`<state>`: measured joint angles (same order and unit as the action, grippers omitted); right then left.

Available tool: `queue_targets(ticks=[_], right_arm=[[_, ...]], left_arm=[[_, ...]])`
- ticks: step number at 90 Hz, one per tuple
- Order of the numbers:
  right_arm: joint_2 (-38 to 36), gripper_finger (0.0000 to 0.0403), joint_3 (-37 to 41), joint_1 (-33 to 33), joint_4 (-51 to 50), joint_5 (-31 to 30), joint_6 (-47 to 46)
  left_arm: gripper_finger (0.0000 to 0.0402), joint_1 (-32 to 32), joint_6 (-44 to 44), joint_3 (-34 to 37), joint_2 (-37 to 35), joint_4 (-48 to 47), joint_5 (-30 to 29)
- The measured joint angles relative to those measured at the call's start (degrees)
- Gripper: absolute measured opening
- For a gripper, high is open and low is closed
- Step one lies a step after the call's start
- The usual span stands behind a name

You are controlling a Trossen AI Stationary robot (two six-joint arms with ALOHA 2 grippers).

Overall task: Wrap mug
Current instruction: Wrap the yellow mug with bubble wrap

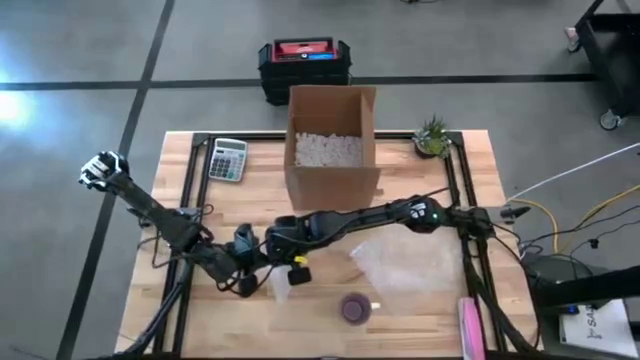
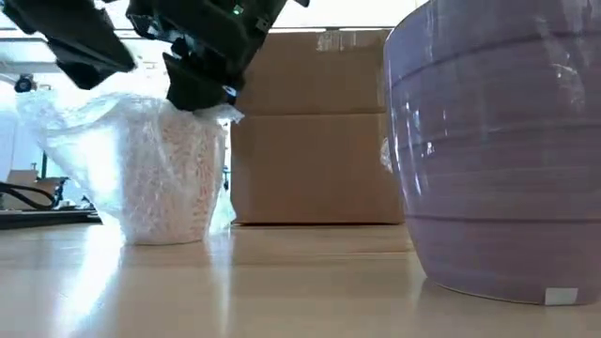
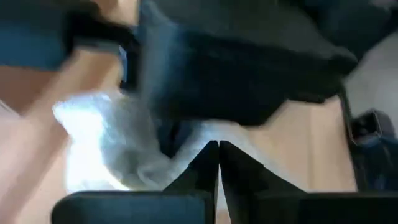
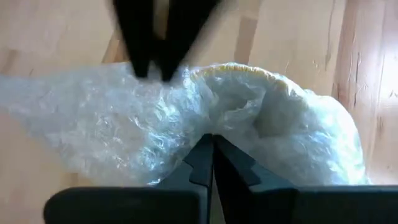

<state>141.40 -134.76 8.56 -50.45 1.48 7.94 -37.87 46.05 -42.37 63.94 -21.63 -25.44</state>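
Looming closest in the low view, the purple mug [image 2: 498, 150] stands upright on the wooden table [image 1: 420, 310], uncovered, near the front edge and well apart from both grippers. Left of it, the right gripper [image 4: 211, 146] has its fingers pressed together on the rim of a bubble-wrap bundle [image 4: 186, 124], pinching the crinkled film from above. The left gripper [image 3: 217, 149] nears the same bundle from the other side, its fingers likewise closed but just above the wrap, holding none of it. The bundle stands puffed up on the table like a small sack, just beside both wrists. A second flat sheet of bubble wrap [image 1: 410, 265] lies to the right of the grippers, behind the mug. Farther back sit an open cardboard box [image 1: 332, 145], a calculator [image 1: 227, 159] and a small potted plant [image 1: 433, 137].
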Motion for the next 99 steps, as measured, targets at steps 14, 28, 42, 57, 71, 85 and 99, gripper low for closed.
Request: queue_targets(ticks=[14,28,42,57,71,85,99], right_arm=[[-0.17,0.0000,0.11,-0.23,1.02,0.02,0.15],[-0.17,0.0000,0.13,-0.28,1.39,-0.21,0.85],[-0.17,0.0000,0.13,-0.31,1.35,-0.17,0.90],[-0.26,0.0000,0.15,-0.28,1.31,-0.18,1.03],[-0.26,0.0000,0.17,-0.16,1.50,-0.15,0.85],[-0.26,0.0000,0.20,0.15,1.50,-0.16,1.04],[-1.30,0.0000,0.01,0.26,0.21,-0.19,1.86]], left_arm=[[0.0000,-4.52,5.51,2.81,2.90,3.33,4.01],[0.0000,-5.41,5.62,6.56,9.89,13.84,1.90],[0.0000,-4.82,0.24,4.94,12.49,17.20,-6.01],[0.0000,-4.89,-4.19,2.34,8.55,13.76,-11.63],[0.0000,-3.81,-1.83,3.24,7.04,6.72,-15.99],[0.0000,-2.30,2.47,6.64,8.43,8.14,-16.74],[0.0000,-1.58,2.69,9.98,9.64,14.59,-17.11]])
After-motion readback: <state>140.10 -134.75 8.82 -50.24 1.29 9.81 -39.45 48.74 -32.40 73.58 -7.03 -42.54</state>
